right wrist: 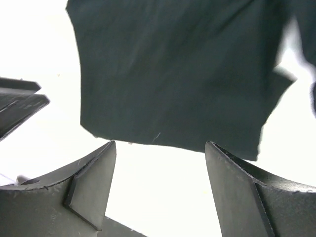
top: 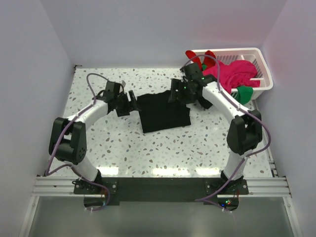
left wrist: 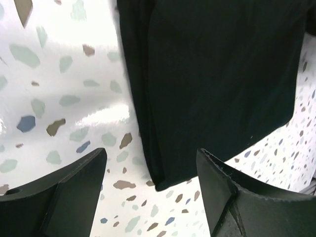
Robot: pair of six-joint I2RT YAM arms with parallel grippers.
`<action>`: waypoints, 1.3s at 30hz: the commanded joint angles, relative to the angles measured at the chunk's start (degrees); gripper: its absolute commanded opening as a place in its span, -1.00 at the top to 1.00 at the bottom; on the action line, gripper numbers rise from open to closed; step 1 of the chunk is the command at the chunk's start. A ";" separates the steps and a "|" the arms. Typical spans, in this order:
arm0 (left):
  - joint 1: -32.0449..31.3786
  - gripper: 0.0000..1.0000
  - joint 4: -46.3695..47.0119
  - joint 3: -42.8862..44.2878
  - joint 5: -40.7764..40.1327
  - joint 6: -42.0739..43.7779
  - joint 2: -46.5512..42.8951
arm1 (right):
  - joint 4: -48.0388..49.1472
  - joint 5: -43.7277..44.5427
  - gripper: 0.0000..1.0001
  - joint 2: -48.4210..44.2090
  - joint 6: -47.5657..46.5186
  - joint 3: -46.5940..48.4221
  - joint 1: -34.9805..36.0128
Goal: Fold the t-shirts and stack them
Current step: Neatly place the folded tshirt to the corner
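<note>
The black t-shirt (top: 164, 112) lies folded into a rough rectangle at the middle of the table (top: 98, 148), flat, its edges slightly skewed to the table's sides. The left claw (top: 132, 101) sits just beside the shirt's upper left corner. The right claw (top: 176, 92) sits over its upper right corner.

In the left wrist view the left claw (left wrist: 152, 155) is spread wide. A corner of the black t-shirt (left wrist: 212, 74) reaches down between the fingers, and a layered fold runs along its left edge. In the right wrist view the right claw (right wrist: 160, 145) is also spread apart and grips nothing. The near edge of the black t-shirt (right wrist: 173, 74) runs just above the fingertips, over table washed out to white.

Bare table lies open below the shirt in the top view and across the left half. It is white with grey, brown and blue flecks, and glossy. Plain pale walls (top: 148, 29) close it on three sides, and a metal rail (top: 163, 185) carries the arm bases along the bottom.

A white slatted basket (top: 266, 74) stands in the upper right corner, beside the right arm. It holds a magenta-pink shirt (top: 232, 71). A red shirt (top: 193, 55) is draped at its left end, and a green shirt (top: 244, 93) hangs over its lower rim.
</note>
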 commanded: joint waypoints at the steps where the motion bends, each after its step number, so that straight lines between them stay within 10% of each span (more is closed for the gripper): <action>1: 0.18 -0.57 8.83 -6.15 4.81 -0.70 -3.98 | 6.43 -3.49 -0.50 -3.58 3.13 -6.91 2.90; 18: 0.18 -0.60 22.38 -13.91 15.89 -1.40 -0.13 | 7.49 -2.61 -0.20 7.05 4.19 -10.89 6.42; 39: -0.26 -0.47 21.94 -9.78 9.13 -2.11 12.44 | 4.42 -0.50 -0.06 11.89 3.23 -8.69 6.42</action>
